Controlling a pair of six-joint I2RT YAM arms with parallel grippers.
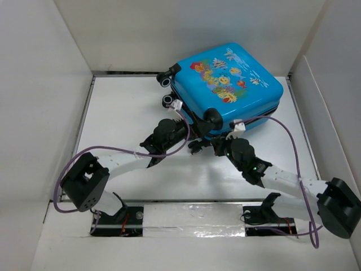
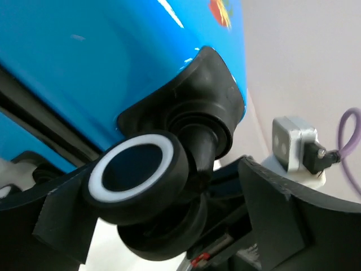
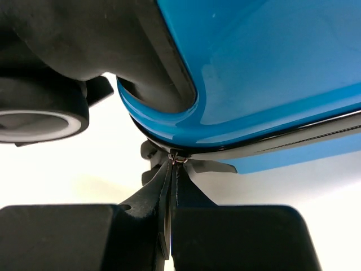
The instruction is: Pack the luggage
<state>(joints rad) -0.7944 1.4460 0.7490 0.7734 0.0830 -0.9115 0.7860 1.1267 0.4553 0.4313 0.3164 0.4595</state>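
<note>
Currently the luggage (image 1: pixel 228 84) is closed and lying flat on the white bench (image 1: pixel 130 107), far right of centre, fish-print face up, back corner close to the white wall (image 1: pixel 169 28). Two casters (image 1: pixel 167 90) stick out on its left side, a third caster (image 2: pixel 138 175) sits at the near corner. Left hand (image 2: pixel 169 226) is at that near corner, fingers (image 2: pixel 276 203) spread wide, the caster between them, right finger clear of it. Right hand (image 3: pixel 174 164) is just beside it, under the same corner, fingers pressed together, tips up against the zip seam (image 3: pixel 293 138). A small metal ring (image 3: pixel 178 158) sits right at the tips; can't tell if it is actually pinched. Both arms reach in from the near edge, purple cables (image 1: pixel 293 141) looping over them
</note>
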